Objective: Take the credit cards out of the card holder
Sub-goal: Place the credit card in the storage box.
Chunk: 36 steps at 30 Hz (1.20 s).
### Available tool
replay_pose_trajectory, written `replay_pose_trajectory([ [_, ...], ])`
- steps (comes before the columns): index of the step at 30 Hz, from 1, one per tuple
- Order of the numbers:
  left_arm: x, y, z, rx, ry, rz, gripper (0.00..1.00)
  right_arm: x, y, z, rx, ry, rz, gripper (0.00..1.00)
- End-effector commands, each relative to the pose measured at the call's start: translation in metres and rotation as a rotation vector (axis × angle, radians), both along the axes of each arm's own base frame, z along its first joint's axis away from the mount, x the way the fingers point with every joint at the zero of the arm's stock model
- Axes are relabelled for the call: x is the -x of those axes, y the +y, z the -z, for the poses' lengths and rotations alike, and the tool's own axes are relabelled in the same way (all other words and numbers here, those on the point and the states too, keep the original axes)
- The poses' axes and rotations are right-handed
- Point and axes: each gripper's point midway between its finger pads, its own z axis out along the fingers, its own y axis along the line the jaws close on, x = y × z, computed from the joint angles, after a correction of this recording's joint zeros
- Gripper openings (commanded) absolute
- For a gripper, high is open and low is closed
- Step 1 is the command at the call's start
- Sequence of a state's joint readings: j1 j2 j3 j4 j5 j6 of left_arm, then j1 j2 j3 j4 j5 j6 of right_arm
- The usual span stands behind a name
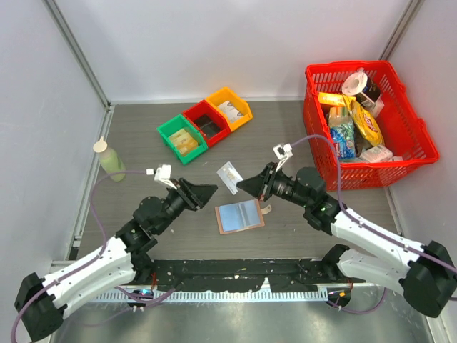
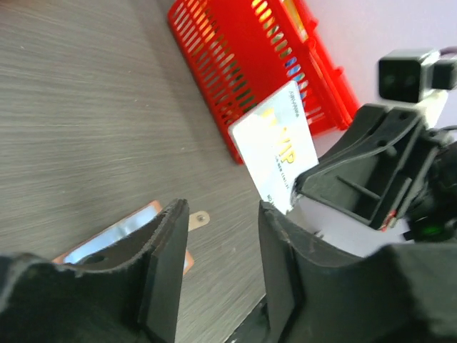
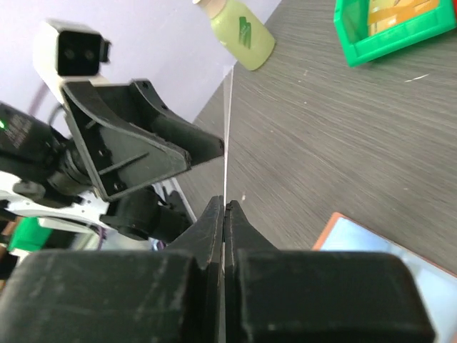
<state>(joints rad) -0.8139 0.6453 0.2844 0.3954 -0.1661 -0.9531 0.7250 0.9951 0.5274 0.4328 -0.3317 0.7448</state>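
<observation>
The right hand (image 3: 223,209) is clamped on one credit card (image 2: 278,146), held off the counter (image 1: 136,153) near the card holder (image 1: 240,215), which lies spread open on it. The left hand (image 2: 223,214) is apart and empty, close to the card. One card is judged extracted; whether others remain in the pockets cannot be determined.

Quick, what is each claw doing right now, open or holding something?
Left gripper: open, holding nothing.
Right gripper: shut on a credit card.
</observation>
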Motion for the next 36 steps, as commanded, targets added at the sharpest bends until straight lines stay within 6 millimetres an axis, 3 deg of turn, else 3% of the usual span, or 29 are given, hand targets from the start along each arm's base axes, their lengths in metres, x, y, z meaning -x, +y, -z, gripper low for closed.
replay_pose_trajectory([
  [1,0.005,0.007,-0.006,-0.366,-0.135,0.107,0.52,0.006,-0.016,-0.008,0.215,-0.187,-0.037,0.01],
  [2,0.009,0.005,-0.012,-0.413,-0.175,0.157,0.57,0.011,-0.02,0.002,0.263,-0.172,-0.062,0.01],
  [3,0.011,0.004,-0.012,-0.467,-0.194,0.209,0.62,0.011,-0.021,-0.004,0.292,-0.227,-0.078,0.01],
  [4,0.013,0.003,-0.018,-0.498,-0.215,0.251,0.66,0.018,-0.025,0.007,0.346,-0.203,-0.112,0.01],
  [7,0.02,-0.009,-0.021,-0.6,-0.241,0.438,0.74,0.025,-0.031,0.006,0.44,-0.277,-0.184,0.01],
  [15,0.036,-0.045,-0.046,-0.67,-0.526,0.808,0.8,0.043,-0.039,0.0,0.539,-0.361,-0.327,0.01],
  [25,0.04,-0.065,-0.048,-0.633,-0.64,0.986,0.66,0.055,-0.035,-0.005,0.503,-0.389,-0.397,0.01],
  [29,0.043,-0.068,-0.039,-0.619,-0.613,1.043,0.53,0.055,-0.033,-0.004,0.498,-0.387,-0.409,0.01],
  [36,0.048,-0.071,-0.034,-0.596,-0.578,1.113,0.45,0.055,-0.032,-0.001,0.5,-0.377,-0.415,0.01],
])
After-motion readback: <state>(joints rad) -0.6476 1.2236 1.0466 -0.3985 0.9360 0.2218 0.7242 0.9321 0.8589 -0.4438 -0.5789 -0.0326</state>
